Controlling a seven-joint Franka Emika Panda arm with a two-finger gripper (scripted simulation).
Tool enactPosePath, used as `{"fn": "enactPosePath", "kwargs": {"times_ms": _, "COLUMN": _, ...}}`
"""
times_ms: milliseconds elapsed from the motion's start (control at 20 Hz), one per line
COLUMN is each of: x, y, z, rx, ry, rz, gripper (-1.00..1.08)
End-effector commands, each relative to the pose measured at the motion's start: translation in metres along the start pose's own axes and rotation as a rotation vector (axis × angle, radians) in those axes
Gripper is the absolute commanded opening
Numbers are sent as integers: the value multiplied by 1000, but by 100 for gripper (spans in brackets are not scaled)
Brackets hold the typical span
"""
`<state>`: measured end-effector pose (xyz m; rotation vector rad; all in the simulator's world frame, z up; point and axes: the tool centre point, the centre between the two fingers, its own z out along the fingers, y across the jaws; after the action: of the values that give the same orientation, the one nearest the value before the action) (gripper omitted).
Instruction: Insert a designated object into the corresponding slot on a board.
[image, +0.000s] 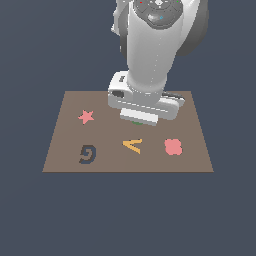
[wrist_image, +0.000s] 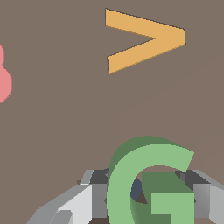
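The green G-shaped block (wrist_image: 151, 183) was seen in the wrist view seated between the fingers (wrist_image: 89, 197) of the pincer (wrist_image: 146, 199), which appeared to be closed on it from both sides; actual contact at the pads was largely hidden by the block itself, so a firm pinch could only be presumed. In the exterior view the block was almost wholly masked by the hand, with only a sliver of green (image: 136, 122) visible beneath it, over the middle of the brown board (image: 60, 127).

The step in hand was judged to be the grasp or the start of the carry, with insertion not yet made: the dark G-shaped slot (image: 88, 153) lay vacant near the board's front corner, on the exterior view's left. A lift would be called for next, followed by a traverse toward that slot, and the block's orientation would have to be matched to the recess before lowering.

The orange chevron-shaped piece (image: 133, 145) lay just ahead of the pincer, between it and the board's front edge, and could be clipped in a low traverse. The red star (image: 86, 117) lay just beyond the slot, and the pink flower shape (image: 173, 146) sat well apart on the exterior view's right. No bench surface was distinguishable around the board.
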<state>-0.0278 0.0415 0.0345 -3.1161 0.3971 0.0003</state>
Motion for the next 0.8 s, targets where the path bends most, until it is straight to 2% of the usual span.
{"fn": "enactPosePath", "kwargs": {"times_ms": 0, "x": 19, "y": 19, "z": -1, "rx": 0, "ry": 0, "rz": -22, "gripper": -100}}
{"fn": "enactPosePath", "kwargs": {"times_ms": 400, "x": 83, "y": 73, "z": -4, "rx": 0, "ry": 0, "rz": -91, "gripper": -100}}
{"fn": "enactPosePath", "kwargs": {"times_ms": 750, "x": 126, "y": 104, "z": -5, "rx": 0, "ry": 0, "rz": -134, "gripper": -100}}
